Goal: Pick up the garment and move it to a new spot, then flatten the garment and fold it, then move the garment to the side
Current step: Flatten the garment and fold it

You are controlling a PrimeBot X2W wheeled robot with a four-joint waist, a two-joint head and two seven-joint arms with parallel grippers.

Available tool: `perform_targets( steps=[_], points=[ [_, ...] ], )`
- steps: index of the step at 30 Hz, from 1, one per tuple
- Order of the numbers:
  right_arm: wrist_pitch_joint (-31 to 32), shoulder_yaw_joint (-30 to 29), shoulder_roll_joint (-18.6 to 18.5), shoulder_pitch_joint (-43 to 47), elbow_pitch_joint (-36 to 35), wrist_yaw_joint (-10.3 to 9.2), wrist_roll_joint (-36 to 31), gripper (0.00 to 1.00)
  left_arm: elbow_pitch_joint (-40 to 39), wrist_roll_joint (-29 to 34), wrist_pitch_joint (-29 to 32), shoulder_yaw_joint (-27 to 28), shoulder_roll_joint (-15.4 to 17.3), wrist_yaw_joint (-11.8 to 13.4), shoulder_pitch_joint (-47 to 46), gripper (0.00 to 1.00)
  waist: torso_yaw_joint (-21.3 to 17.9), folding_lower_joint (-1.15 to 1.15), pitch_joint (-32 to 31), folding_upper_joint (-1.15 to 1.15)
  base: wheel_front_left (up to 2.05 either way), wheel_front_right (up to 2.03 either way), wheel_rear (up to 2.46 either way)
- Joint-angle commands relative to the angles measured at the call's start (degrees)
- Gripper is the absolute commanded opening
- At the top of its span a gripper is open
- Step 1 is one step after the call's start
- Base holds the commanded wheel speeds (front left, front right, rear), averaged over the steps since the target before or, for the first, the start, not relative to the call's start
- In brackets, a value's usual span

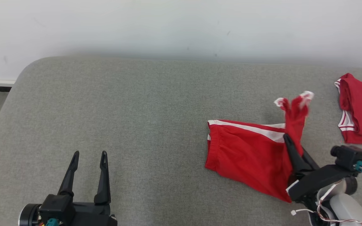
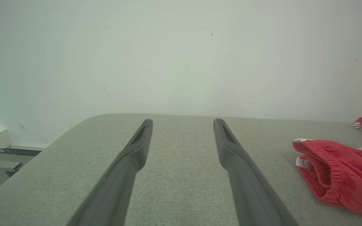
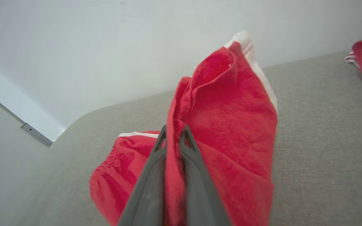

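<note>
The red garment [image 1: 247, 153], shorts with white side stripes, is pinched in the right gripper [image 3: 174, 130], whose fingers are closed narrowly on a fold of its cloth. One bunched leg stands up just beyond the fingertips, while the rest, elastic waistband included, lies to that gripper's left on the grey padded surface [image 1: 137, 110]. A second red garment [image 1: 360, 113] lies apart, beyond and to the right of the right gripper. The left gripper [image 1: 90, 154] is well to the shorts' left, its fingers spread wide and holding nothing, pointing towards the white wall [image 1: 168, 25].
</note>
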Motion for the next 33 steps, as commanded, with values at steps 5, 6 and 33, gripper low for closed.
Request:
perform_targets(
  steps=[5, 6, 33],
  points=[
    [4.22, -0.64, 3.14, 1.98, -6.19, -0.17, -4.20, 0.00, -0.03, -0.66, -0.16, -0.62, -0.04, 0.42, -0.90, 1.00, 1.22, 0.00, 0.52, 0.00, 0.00, 0.00, 0.00],
    [5.02, -0.72, 3.87, 2.28, -7.25, -0.17, -4.84, 0.00, -0.05, -0.77, -0.16, -0.58, -0.04, 0.40, -1.02, 1.00, 1.37, 0.00, 0.62, 0.00, 0.00, 0.00, 0.00],
    [2.50, -0.44, 10.74, 1.10, -7.20, -0.17, -12.91, 1.00, 0.31, -1.25, -0.16, -1.49, -0.04, 1.41, -1.90, 1.00, 3.41, 0.00, 2.42, 0.00, 0.00, 0.00, 0.00]
  ],
)
